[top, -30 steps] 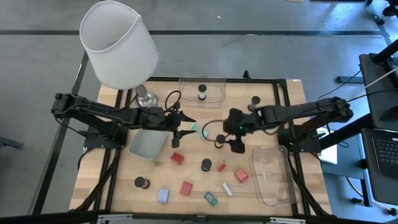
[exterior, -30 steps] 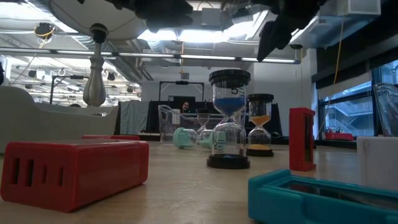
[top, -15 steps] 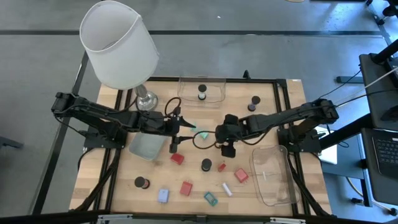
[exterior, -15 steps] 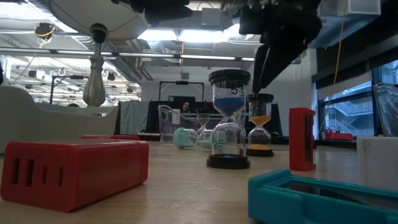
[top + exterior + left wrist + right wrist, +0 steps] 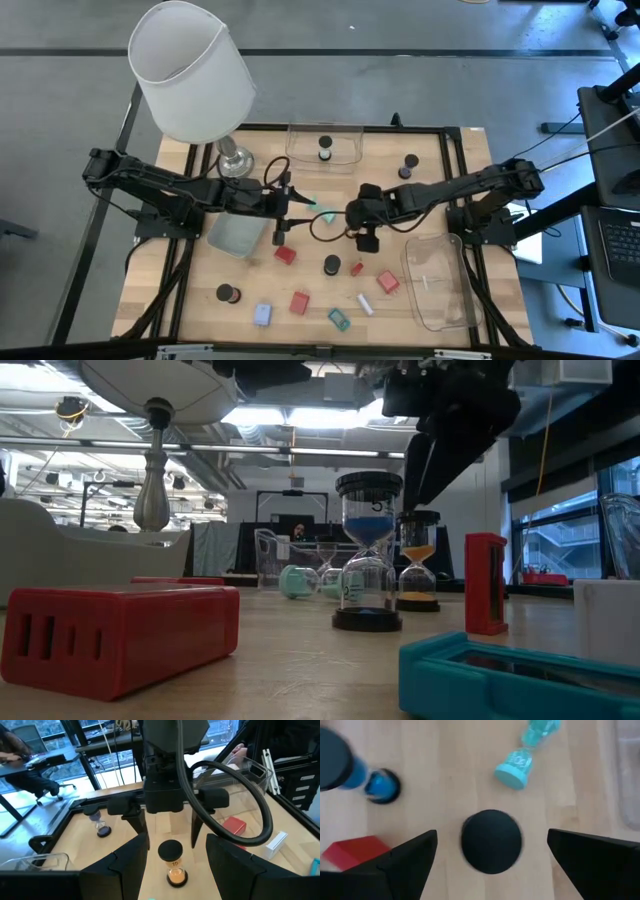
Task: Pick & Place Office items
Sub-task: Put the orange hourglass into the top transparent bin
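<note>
A small hourglass with a black top (image 5: 491, 840) and orange sand (image 5: 173, 865) stands upright on its base on the table. My right gripper (image 5: 491, 851) is open, points down, and hangs above the hourglass with a finger off to each side, touching nothing; it also shows in the high view (image 5: 362, 228) and the low view (image 5: 440, 445). My left gripper (image 5: 293, 210) is open and empty, level, facing the right gripper. A teal hourglass (image 5: 525, 755) lies on its side beyond. A blue hourglass (image 5: 368, 550) stands nearby.
A lamp (image 5: 190, 70) stands at the far left. Clear trays sit at the far middle (image 5: 345, 135), near right (image 5: 440, 285) and left (image 5: 237, 232). Red blocks (image 5: 285, 254), a teal clip (image 5: 339, 319), a pale-blue piece (image 5: 262, 315) and a white stick (image 5: 365, 303) lie toward the near edge.
My right gripper has moved toward the table's left edge and down, coming over the orange hourglass, and is still moving. Its fingers have stayed open.
</note>
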Action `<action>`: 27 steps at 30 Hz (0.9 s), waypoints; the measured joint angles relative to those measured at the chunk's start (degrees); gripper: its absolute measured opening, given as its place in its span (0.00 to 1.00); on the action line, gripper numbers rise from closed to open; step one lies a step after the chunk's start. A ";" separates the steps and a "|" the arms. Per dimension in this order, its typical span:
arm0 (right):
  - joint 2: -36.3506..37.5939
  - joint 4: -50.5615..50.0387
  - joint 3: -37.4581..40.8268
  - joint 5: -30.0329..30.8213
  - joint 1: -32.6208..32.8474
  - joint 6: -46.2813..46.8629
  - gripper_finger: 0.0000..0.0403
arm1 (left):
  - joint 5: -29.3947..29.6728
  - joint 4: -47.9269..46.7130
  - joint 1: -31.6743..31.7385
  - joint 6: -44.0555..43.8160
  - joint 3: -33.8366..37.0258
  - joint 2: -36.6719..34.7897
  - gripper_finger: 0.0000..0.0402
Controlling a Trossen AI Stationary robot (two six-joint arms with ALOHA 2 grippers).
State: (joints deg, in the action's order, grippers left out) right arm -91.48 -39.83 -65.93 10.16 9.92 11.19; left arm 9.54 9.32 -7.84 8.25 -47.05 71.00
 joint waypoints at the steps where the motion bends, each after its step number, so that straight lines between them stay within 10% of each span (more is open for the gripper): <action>1: 0.00 0.00 0.00 0.16 -0.19 0.26 0.95 | 0.01 0.00 0.00 0.26 0.00 0.00 0.49; 18: -4.61 0.42 -0.02 -2.17 -2.04 1.44 0.94 | 0.07 0.02 0.02 1.38 0.00 0.00 0.49; 27: -4.61 0.17 -0.02 -2.02 -2.07 1.44 0.77 | 0.06 -0.03 0.02 1.54 0.00 0.00 0.49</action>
State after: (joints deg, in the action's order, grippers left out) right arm -96.09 -39.66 -65.95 8.14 7.86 12.62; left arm 9.60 9.29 -7.81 9.78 -47.05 71.00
